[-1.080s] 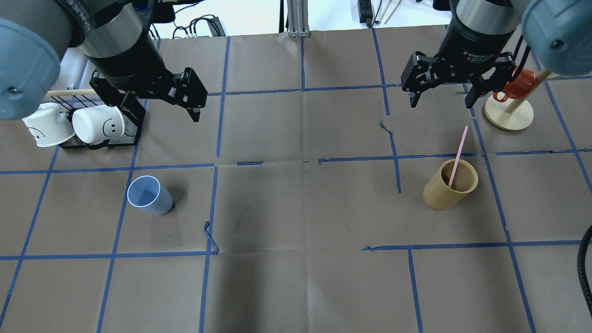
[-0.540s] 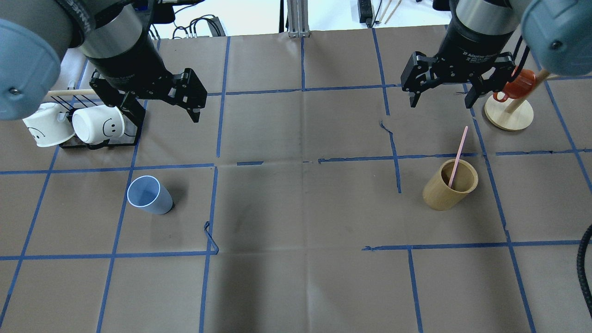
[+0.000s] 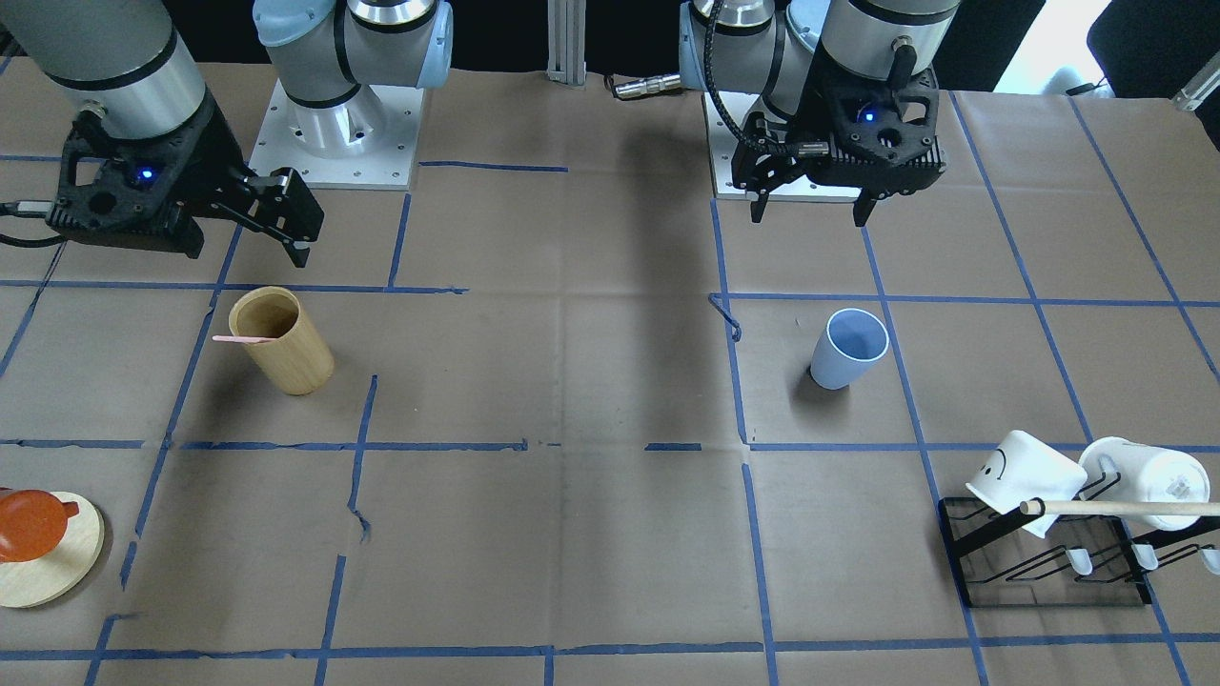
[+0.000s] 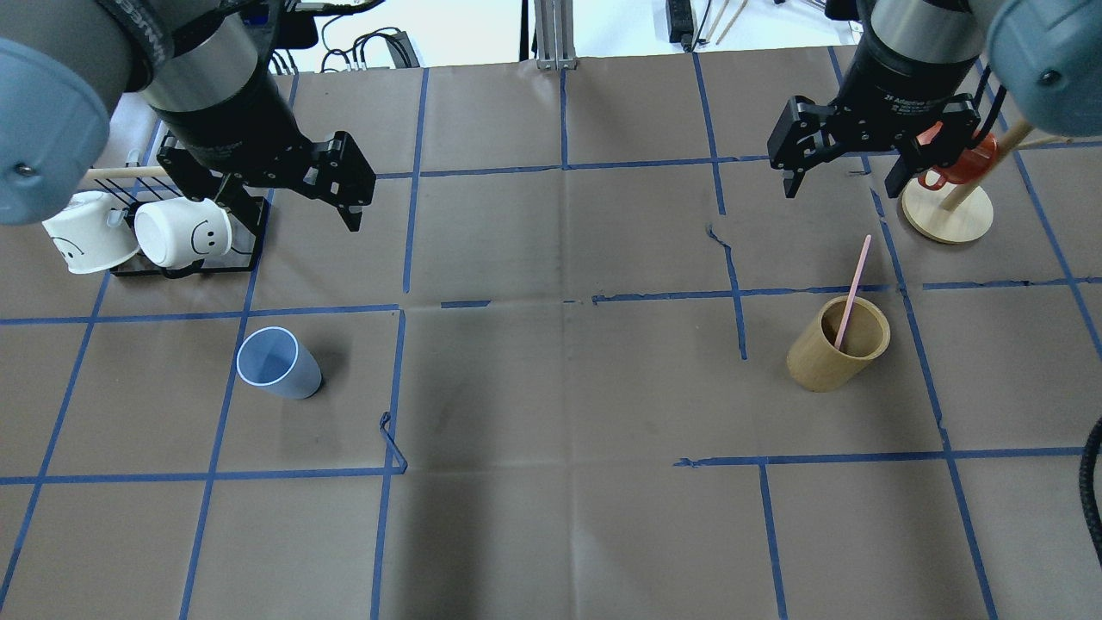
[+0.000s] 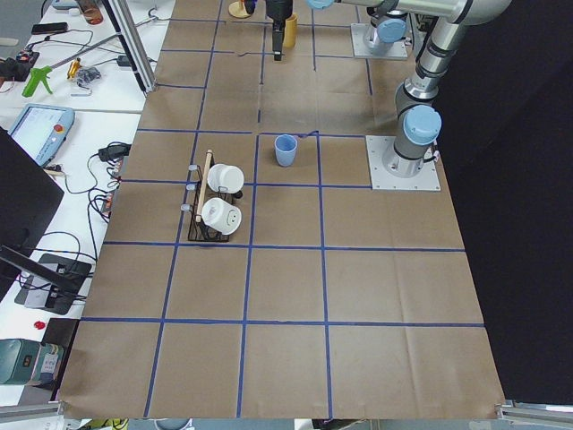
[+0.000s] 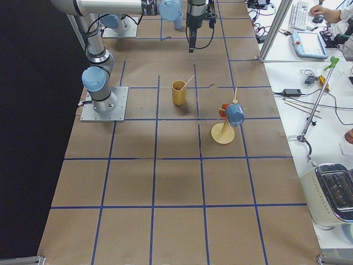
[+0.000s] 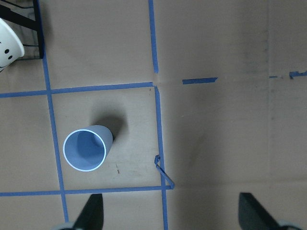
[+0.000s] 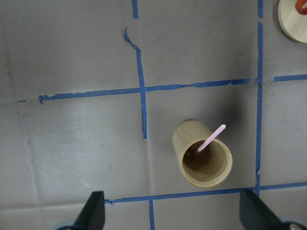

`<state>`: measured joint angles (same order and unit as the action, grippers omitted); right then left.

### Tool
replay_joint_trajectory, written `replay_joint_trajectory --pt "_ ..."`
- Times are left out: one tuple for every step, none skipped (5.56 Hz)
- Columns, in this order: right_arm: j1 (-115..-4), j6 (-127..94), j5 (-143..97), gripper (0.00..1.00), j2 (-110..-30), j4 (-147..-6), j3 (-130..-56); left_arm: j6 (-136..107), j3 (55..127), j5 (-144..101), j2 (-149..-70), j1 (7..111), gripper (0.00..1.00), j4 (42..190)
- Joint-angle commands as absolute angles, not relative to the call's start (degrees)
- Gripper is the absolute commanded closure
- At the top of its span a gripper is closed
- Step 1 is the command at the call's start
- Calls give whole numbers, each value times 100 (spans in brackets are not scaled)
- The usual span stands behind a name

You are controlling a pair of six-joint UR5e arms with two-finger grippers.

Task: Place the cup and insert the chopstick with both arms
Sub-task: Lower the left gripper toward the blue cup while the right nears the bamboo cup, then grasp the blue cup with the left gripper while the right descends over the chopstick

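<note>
Both grippers were held spread and empty above the table (image 4: 560, 534).
The left gripper (image 3: 810, 214) was seen with its jaws wide apart and nothing between them. The blue cup (image 4: 278, 363) was stood upright toward the table's left edge, near the rack of white mugs (image 4: 185, 232). The right gripper (image 4: 842, 185) was likewise spread. The pink chopstick (image 4: 854, 284) was leaned inside the bamboo holder (image 4: 822, 362), toward the right edge.

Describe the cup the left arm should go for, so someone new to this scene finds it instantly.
On the robot's left half of the table, find the black wire rack holding two white smiley cups. The blue cup stands alone on the paper, nearer the robot than that rack. Unlike them it is plain pale blue and upright.
</note>
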<state>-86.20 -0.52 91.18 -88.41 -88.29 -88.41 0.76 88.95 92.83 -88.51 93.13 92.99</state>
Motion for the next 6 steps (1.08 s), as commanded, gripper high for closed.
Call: replay_joint_trajectory --pt "-7958 280 9106 0 -8912 -8807 -8850 882 9601 9308 -8851 8828 6 8689" --pt "-7919 525 9088 0 -8912 -9007 -9059 1210 10424 9308 -8807 8650 6 7787" --pt "-7902 553 9123 0 -8921 -9853 -9505 1491 11129 9316 -8781 8492 6 7056" --pt "-7927 467 9097 0 -8930 -10601 -9997 1868 12041 9308 -8815 8125 6 6040" --pt "-7928 457 9088 0 -8930 -11409 -10541 1985 12563 9316 -8824 7982 6 5629" --pt "-7928 474 9097 0 -8930 -12270 -11095 1986 12673 9325 -8859 7980 6 5634"
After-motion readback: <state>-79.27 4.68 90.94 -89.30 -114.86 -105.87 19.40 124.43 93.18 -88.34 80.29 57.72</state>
